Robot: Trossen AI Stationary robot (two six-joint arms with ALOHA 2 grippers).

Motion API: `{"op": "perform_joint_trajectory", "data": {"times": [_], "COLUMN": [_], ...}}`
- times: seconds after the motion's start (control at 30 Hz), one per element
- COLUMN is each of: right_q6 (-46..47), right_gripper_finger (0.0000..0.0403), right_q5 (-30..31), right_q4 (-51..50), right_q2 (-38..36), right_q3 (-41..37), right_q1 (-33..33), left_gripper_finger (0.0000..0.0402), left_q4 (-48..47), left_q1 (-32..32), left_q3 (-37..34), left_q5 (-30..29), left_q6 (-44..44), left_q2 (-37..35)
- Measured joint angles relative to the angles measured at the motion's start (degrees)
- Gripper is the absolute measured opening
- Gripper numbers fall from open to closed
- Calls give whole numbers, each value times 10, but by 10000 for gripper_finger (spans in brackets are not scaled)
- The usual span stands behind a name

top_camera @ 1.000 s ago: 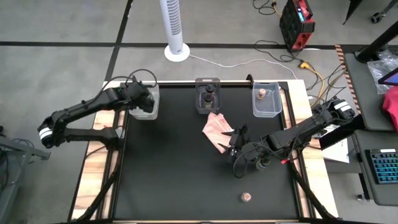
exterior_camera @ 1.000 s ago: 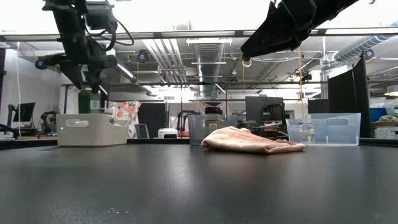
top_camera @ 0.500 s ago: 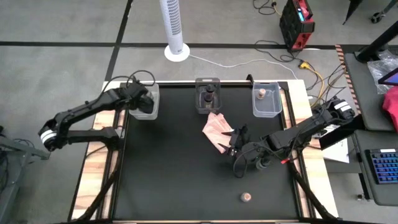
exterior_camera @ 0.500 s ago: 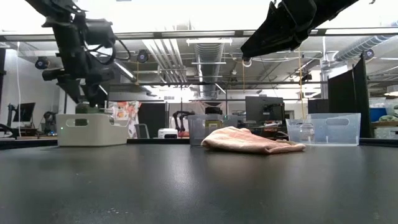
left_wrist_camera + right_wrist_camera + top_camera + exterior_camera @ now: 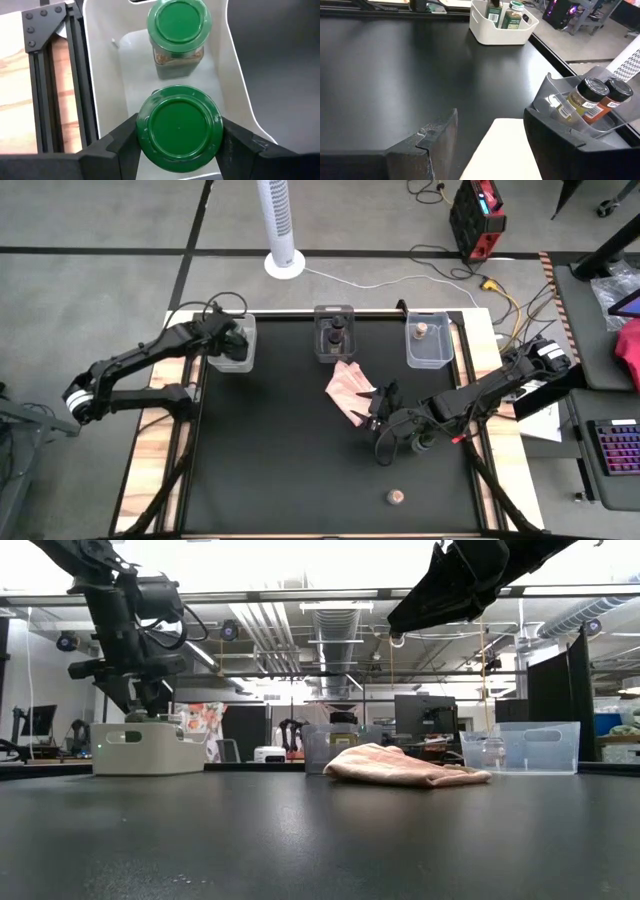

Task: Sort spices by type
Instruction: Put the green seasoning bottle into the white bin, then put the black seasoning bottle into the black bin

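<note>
We count six spice jars. Two have green lids: one green-lidded jar point(image 5: 179, 131) sits clamped between the left gripper point(image 5: 179, 145) fingers, just above the white bin point(image 5: 235, 75), and a second green jar point(image 5: 178, 30) stands inside that bin. Two dark-lidded jars point(image 5: 590, 97) stand side by side in the middle clear bin point(image 5: 334, 332). One tan-lidded jar point(image 5: 422, 331) rests in the right clear bin point(image 5: 428, 340), and another tan jar point(image 5: 395, 497) stands alone on the black table point(image 5: 270, 450), near its front edge.

There are three bins in a row at the far edge, and one pink cloth point(image 5: 348, 387) lies near the middle bin.

The right gripper point(image 5: 381, 415) hovers beside the cloth with its jaws partly spread, holding nothing.

Only the left wrist view shows the green lids clearly; from above, the arm hides them. The low view shows the cloth point(image 5: 405, 765) but not the lone jar.
</note>
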Motion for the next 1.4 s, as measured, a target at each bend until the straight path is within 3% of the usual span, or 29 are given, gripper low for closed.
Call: {"op": "perform_joint_trajectory", "data": {"times": [0.73, 1.1, 1.4], "right_q6": [0, 0, 0], "right_gripper_finger": [219, 219, 219], "right_q5": [0, 0, 0], "right_q4": [0, 0, 0], "right_q2": [0, 0, 0], "right_q3": [-3, -3, -3], "right_q1": [0, 0, 0], "left_gripper_finger": [185, 186, 289], "left_q4": [21, 24, 18], "left_q1": [12, 14, 14], "left_q3": [31, 32, 28], "left_q5": [12, 18, 30], "left_q6": [10, 16, 22], "left_q2": [103, 117, 107]}}
